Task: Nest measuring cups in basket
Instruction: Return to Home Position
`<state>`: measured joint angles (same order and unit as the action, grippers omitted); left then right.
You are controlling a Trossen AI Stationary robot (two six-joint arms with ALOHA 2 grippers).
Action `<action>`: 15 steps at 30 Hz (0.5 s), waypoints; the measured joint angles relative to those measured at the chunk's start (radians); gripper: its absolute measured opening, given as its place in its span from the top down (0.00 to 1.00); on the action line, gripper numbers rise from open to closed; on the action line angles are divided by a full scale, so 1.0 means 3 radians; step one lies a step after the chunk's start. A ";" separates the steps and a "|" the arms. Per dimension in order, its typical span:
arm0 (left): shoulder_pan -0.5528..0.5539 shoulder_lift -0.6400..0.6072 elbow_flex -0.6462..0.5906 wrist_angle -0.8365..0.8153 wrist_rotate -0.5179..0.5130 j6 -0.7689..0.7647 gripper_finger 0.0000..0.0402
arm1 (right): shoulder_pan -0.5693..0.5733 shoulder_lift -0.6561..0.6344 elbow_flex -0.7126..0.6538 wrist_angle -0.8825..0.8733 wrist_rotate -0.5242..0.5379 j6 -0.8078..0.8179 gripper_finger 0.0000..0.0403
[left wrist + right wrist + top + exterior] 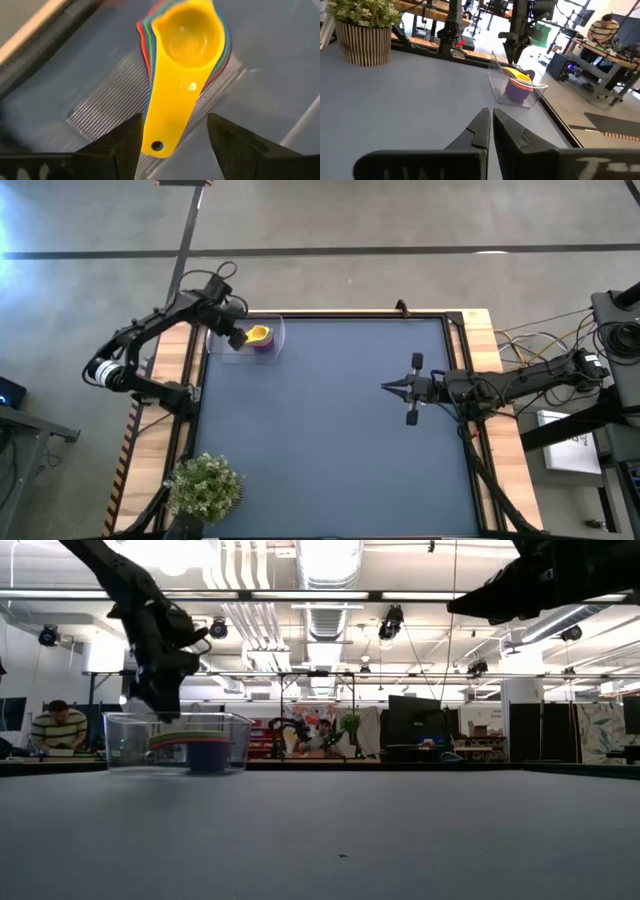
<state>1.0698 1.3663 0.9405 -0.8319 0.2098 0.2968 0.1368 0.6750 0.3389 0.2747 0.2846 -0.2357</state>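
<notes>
The measuring cups [187, 45] sit nested in one stack, the yellow one on top, its handle [170, 115] pointing toward my left gripper. The stack stands on the floor of the clear basket [262, 332] at the table's far left; it also shows in the low view [200, 748] and the right wrist view [519, 82]. My left gripper [172, 145] is open just above the basket, its fingers on either side of the yellow handle's end, apart from it. My right gripper [385, 387] is shut and empty above the table's right middle.
A small green plant in a ribbed pot [205, 485] stands at the table's near left corner. The blue table top [340, 440] lies between the basket and my right gripper. People sit at desks in the room beyond the table.
</notes>
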 joint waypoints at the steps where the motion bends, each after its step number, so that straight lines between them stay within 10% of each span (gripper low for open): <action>1: -0.0001 0.0000 0.0074 -0.0055 0.0000 -0.0084 0.50 | 0.0000 -0.0003 0.0000 -0.0001 0.0024 0.0005 0.97; 15: -0.1054 -0.1000 0.0625 0.0148 0.0004 -0.1133 0.77 | 0.0000 -0.0427 0.0000 -0.0508 -0.0230 -0.0085 0.97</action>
<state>0.7538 1.0663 1.1279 -0.7876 0.2108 -0.0431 0.1368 0.5468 0.3389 0.1224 0.2156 -0.2611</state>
